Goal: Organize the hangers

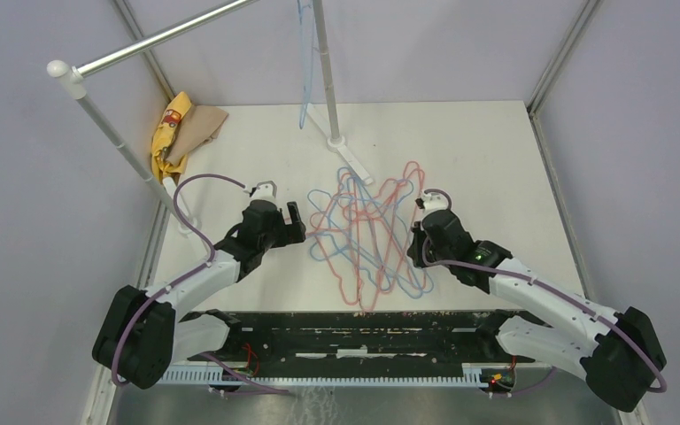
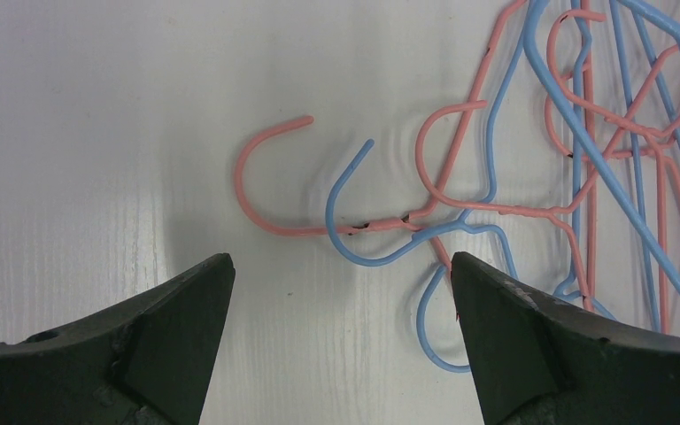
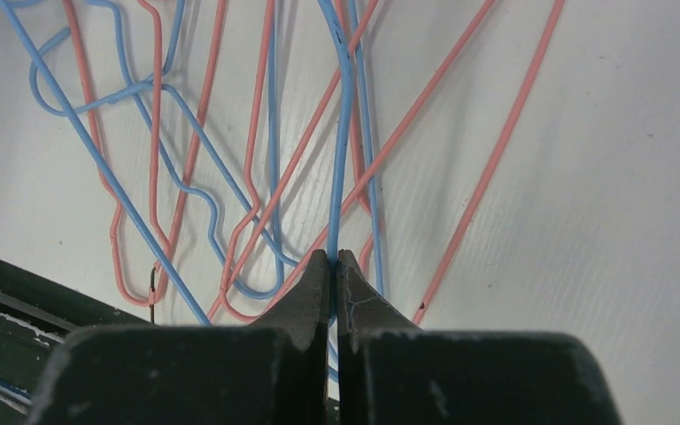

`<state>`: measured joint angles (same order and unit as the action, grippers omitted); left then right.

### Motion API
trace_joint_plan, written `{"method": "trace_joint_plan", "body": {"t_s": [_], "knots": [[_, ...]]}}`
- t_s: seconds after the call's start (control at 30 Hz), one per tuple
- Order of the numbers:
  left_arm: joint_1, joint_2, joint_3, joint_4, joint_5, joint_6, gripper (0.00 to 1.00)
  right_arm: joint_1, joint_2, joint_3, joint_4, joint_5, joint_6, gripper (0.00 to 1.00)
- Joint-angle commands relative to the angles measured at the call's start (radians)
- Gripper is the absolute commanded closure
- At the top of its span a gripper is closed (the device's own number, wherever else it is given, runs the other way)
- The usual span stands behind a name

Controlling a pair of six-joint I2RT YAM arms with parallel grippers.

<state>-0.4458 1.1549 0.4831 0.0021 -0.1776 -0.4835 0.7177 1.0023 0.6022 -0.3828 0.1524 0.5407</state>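
pinching one blue hanger out of the tangle

your right gripper is clenched on a single blue hanger, whose wire runs straight up from between the closed jaws. that wire belongs to the heap of hangers, pink and blue, lying crossed flat on the table between your two arms. by my reading you are at the pick-up step: one hanger gripped, already being lifted. this move calls for a slow lift, because pink wires cross the gripped one close to the jaws. i cannot tell which lies on top, so some may drag along.

your left gripper is released, jaws wide and holding nothing, above a pink hook and a blue hook at the heap's edge. it could pin the rest down.

farther out, a hanging hanger dangles beside the upright pole, its top out of view. the rail runs off to the left, and a yellow cloth lies in the far left corner.
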Motion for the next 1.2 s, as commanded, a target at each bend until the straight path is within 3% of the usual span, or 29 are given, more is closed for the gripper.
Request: {"method": "trace_joint_plan", "body": {"t_s": [0.0, 0.2, 0.5, 0.87, 1.0, 1.17], "knots": [[-0.004, -0.027, 0.005, 0.033, -0.001, -0.064, 0.01, 0.009, -0.051, 0.063, -0.028, -0.007, -0.048, 0.99], [-0.003, -0.058, 0.020, 0.011, 0.007, -0.069, 0.01, 0.091, -0.006, 0.179, -0.116, 0.071, -0.158, 0.99], [-0.005, -0.075, 0.035, -0.002, 0.003, -0.073, 0.01, 0.247, 0.116, 0.306, -0.067, 0.147, -0.195, 0.99], [-0.004, -0.021, 0.027, 0.022, -0.020, -0.061, 0.01, 0.343, 0.064, 0.344, 0.038, -0.093, -0.210, 0.99], [-0.005, -0.039, 0.033, 0.007, 0.011, -0.070, 0.01, 0.356, 0.058, 0.324, 0.040, -0.019, -0.216, 0.99], [-0.005, -0.189, 0.052, -0.053, 0.058, -0.089, 0.01, 0.396, 0.106, 0.327, 0.037, 0.104, -0.246, 0.99]]}}
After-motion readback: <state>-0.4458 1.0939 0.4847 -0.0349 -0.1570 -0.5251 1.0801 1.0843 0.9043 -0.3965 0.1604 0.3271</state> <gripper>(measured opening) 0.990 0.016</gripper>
